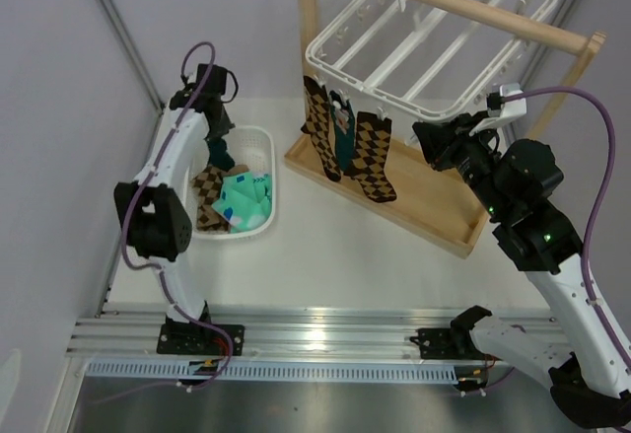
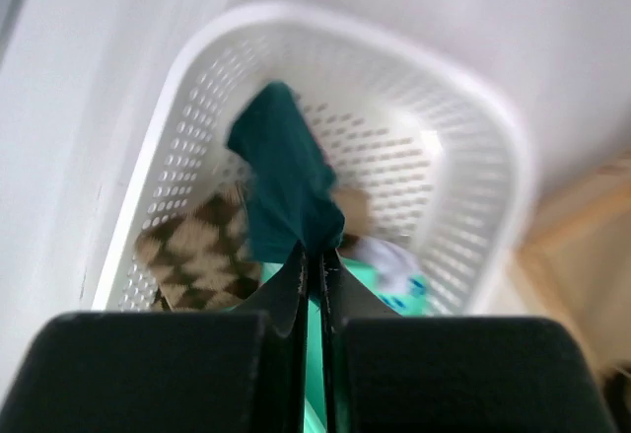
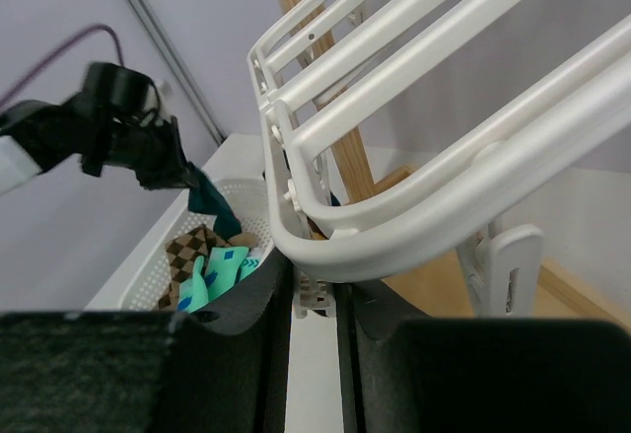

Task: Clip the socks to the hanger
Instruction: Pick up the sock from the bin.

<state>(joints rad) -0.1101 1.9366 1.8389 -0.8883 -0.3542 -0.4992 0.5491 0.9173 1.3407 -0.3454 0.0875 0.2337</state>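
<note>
My left gripper [image 1: 219, 135] is shut on a dark teal sock [image 2: 286, 181] and holds it above the white mesh basket [image 1: 268, 172]; the sock [image 1: 221, 151] hangs from the fingertips. Argyle [image 2: 192, 255] and mint green socks [image 1: 246, 201] lie in the basket. The white grid hanger [image 1: 434, 34] hangs by its hook on the wooden rod. Two argyle socks [image 1: 373, 162] and a teal sock [image 1: 342, 142] hang from its front clips. My right gripper [image 3: 314, 300] is shut on a white clip [image 3: 314, 295] under the hanger's rim [image 3: 394, 226].
The wooden stand's tray base [image 1: 434, 206] sits under the hanger, its rod [image 1: 463, 4] across the top. The basket stands at the table's left, near the wall rail [image 1: 118, 29]. The arm bases sit on the metal rail [image 1: 315, 334] at the near edge.
</note>
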